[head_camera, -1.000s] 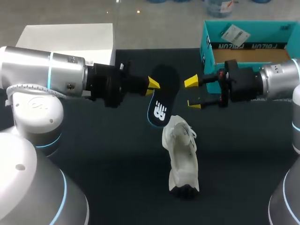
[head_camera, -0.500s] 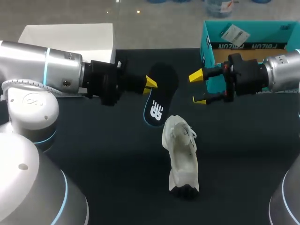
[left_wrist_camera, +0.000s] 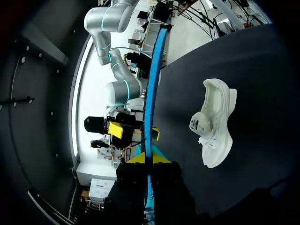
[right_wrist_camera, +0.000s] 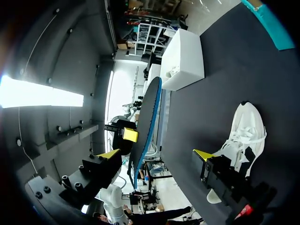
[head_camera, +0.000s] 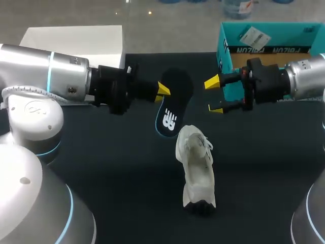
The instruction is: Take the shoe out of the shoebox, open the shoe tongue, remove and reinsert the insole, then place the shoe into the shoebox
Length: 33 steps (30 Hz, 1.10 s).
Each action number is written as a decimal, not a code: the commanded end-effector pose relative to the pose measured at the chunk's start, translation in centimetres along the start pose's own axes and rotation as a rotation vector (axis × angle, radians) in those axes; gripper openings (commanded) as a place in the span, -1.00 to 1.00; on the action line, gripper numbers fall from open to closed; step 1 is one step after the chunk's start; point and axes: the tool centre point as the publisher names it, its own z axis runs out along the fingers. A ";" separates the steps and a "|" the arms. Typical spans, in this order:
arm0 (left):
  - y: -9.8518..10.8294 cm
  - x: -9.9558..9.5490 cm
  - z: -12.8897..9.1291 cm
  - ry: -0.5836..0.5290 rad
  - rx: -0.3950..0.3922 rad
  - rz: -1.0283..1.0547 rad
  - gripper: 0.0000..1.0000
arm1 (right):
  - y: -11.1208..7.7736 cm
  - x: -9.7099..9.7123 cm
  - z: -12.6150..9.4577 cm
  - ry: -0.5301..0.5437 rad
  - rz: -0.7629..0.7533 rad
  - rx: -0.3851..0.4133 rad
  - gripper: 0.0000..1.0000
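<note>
A black insole (head_camera: 171, 105) with a blue rim and a white logo hangs above the table, and my left gripper (head_camera: 162, 93) is shut on its edge. In the left wrist view the insole (left_wrist_camera: 151, 93) stands edge-on between the yellow tips of my left gripper (left_wrist_camera: 146, 158). The white shoe (head_camera: 197, 170) stands upright on the dark table, below the insole. My right gripper (head_camera: 215, 95) stands open to the right of the insole, apart from it. The right wrist view shows the insole (right_wrist_camera: 145, 124) ahead of my right gripper (right_wrist_camera: 157, 154) and the shoe (right_wrist_camera: 240, 136) beside it.
The teal shoebox (head_camera: 223, 48) stands open at the back right, behind my right arm. A white box (head_camera: 76, 43) sits at the back left. The black table (head_camera: 117, 178) has free room in front of and to the left of the shoe.
My left gripper has drawn the insole a little left and back. My right gripper has pulled back to the right, away from the insole. The shoe has not moved.
</note>
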 end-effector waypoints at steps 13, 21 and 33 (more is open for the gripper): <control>-0.1 0.0 0.0 0.001 -0.001 0.001 -1.00 | -0.6 -0.2 -0.7 -0.014 -0.111 -0.018 1.00; -0.1 0.0 0.0 0.001 -0.001 0.001 -1.00 | -2.1 -0.4 -3.2 -0.148 -0.329 0.085 1.00; -0.1 0.0 0.0 0.001 -0.001 0.001 -1.00 | -4.8 -2.2 -8.2 -0.391 -0.438 0.211 1.00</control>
